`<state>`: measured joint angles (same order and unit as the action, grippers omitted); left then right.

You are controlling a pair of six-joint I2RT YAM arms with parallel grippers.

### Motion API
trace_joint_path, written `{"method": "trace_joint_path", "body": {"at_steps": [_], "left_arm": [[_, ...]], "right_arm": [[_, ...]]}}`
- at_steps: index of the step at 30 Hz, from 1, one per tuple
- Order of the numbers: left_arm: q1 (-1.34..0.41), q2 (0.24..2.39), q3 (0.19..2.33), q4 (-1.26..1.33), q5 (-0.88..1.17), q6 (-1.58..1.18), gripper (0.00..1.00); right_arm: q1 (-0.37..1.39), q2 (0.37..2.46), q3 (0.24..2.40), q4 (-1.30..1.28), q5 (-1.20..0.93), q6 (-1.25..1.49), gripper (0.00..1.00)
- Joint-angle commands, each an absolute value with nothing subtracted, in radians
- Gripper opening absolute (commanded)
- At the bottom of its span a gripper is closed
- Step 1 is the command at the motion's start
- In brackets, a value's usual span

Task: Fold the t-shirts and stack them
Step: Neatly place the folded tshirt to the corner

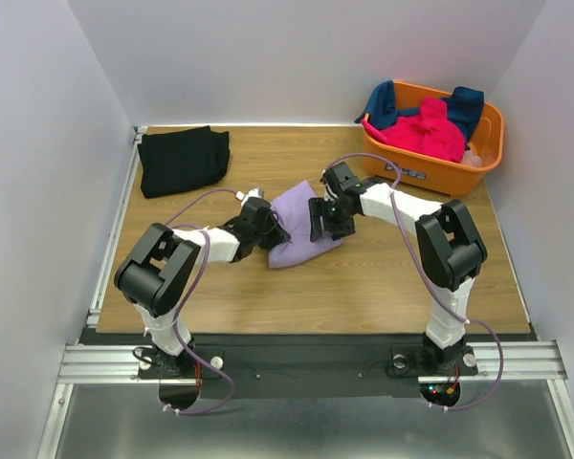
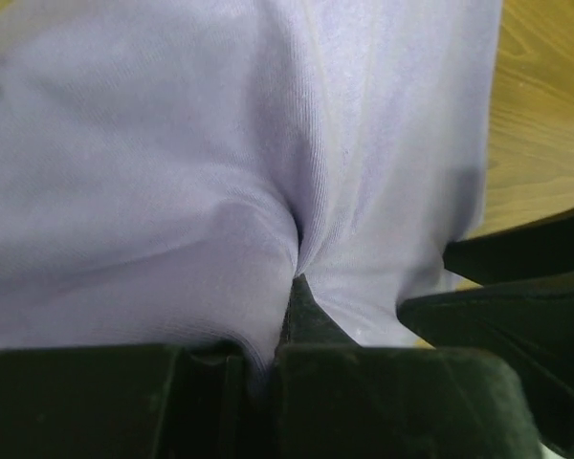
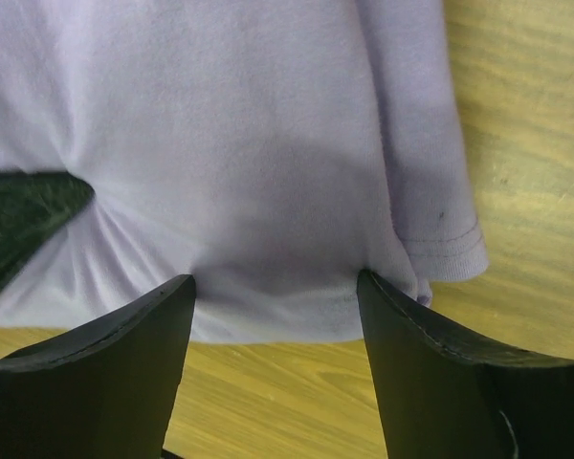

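The left gripper (image 1: pixel 275 232) is clamped on the lavender t-shirt (image 1: pixel 298 241). In the left wrist view a ridge of cloth is drawn down into the narrow slot between its dark fingers, and creases fan out ahead of them from that pinch. The right gripper (image 3: pixel 275 287) stands with its jaws apart and nothing between them. Its two fingers straddle the shirt's near edge, with the hemmed sleeve (image 3: pixel 448 244) just ahead of its right-hand finger and bare table (image 1: pixel 364 287) beneath. The shirt lies folded directly between the two grippers, which face each other across it. The closed left jaws and open right ones suggest the left gripper alone is meant to carry the folded shirt to the black t-shirt and stack it; by that reading only the left side is secured and the right side need not be taken. The black t-shirt (image 1: pixel 182 160) lies flat and well apart, beyond the left gripper and off to its left, which is a likely spot for the stack. Beyond the right gripper and to its right, the orange basket (image 1: pixel 430 174) holds the hot-pink t-shirt (image 1: pixel 426 132) and the dark teal-blue t-shirt (image 1: pixel 466 103), heaped and unfolded. No brand or print shows on the lavender cloth. A small pale label sits on the basket's front wall, and its writing is too small to read.
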<state>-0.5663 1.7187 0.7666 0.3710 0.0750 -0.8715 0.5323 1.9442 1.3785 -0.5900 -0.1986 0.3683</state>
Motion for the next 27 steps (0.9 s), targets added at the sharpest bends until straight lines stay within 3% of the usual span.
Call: {"method": "trace_joint_path", "body": {"at_steps": [1, 13, 27], "left_arm": [[-0.520, 1.712, 0.836, 0.186, -0.006, -0.697, 0.00], [-0.328, 1.825, 1.383, -0.224, 0.100, -0.198, 0.00], [-0.131, 2.003, 1.891, -0.391, 0.274, -0.101, 0.00]], "right_arm": [[0.552, 1.898, 1.341, -0.640, -0.196, 0.390, 0.76], [0.554, 1.730, 1.246, -0.653, -0.176, 0.446, 0.84], [0.552, 1.643, 1.118, -0.657, -0.189, 0.460, 0.84]]}}
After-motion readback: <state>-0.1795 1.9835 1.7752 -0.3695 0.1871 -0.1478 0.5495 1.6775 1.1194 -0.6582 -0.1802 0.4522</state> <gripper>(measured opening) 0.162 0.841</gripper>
